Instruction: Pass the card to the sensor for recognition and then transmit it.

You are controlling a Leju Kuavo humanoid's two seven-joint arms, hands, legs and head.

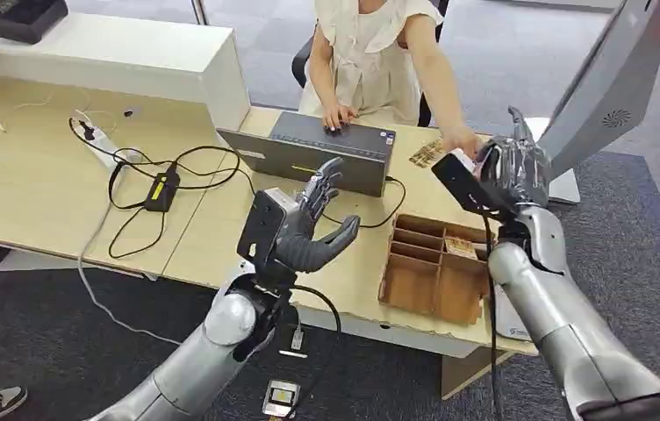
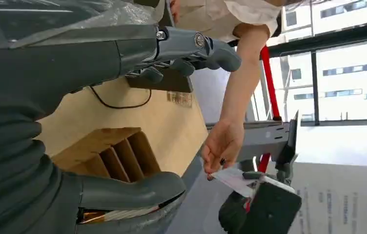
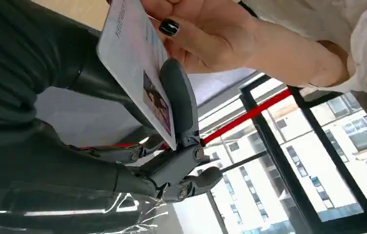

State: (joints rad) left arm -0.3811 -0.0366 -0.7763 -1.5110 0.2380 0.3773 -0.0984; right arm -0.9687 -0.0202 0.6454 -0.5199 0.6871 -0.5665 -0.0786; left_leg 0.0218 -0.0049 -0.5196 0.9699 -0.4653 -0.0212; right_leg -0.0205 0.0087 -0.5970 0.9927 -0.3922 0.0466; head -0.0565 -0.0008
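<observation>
My right hand (image 3: pixel 172 146) pinches the card (image 3: pixel 137 68) while a person's hand (image 3: pixel 211 34) grips it too; left hand (image 1: pixel 309 232) spread, empty; releasing late risks bending it, early drops it.

ahead: laptop (image 1: pixel 326 151) blocks | right: divider box (image 1: pixel 436 267) | left: cables (image 1: pixel 155 184)
</observation>
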